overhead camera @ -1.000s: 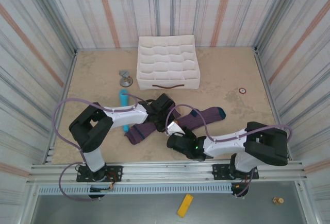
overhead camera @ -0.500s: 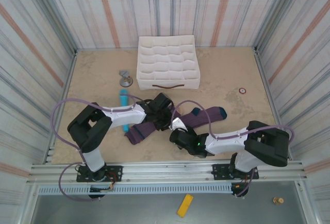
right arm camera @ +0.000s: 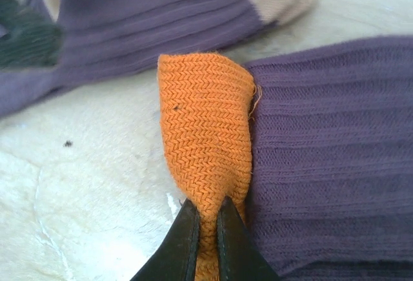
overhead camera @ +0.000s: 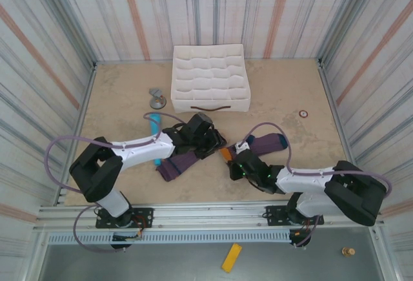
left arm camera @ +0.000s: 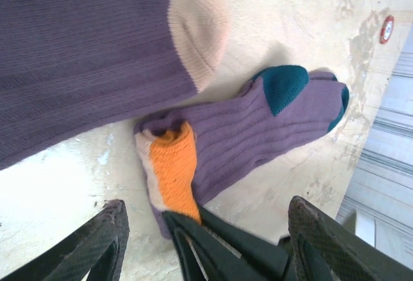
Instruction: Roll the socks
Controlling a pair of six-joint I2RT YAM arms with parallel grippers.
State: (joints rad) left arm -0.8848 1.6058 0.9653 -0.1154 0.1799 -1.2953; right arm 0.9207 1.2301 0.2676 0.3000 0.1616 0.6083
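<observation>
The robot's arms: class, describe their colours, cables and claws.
The left arm and right arm have black joints, white links and lilac cables. A green light glows on the right arm. The left claw has dark, grid-textured fingers; the right claw has slim black ones.

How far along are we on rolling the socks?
Done: nothing rolled; the tan-toed sock and teal-toed sock lie loose on the table. In hand: the right tool is shut on the teal-toed one's orange cuff; the left tool hangs open above. Left: pairing them and the whole roll.
</observation>
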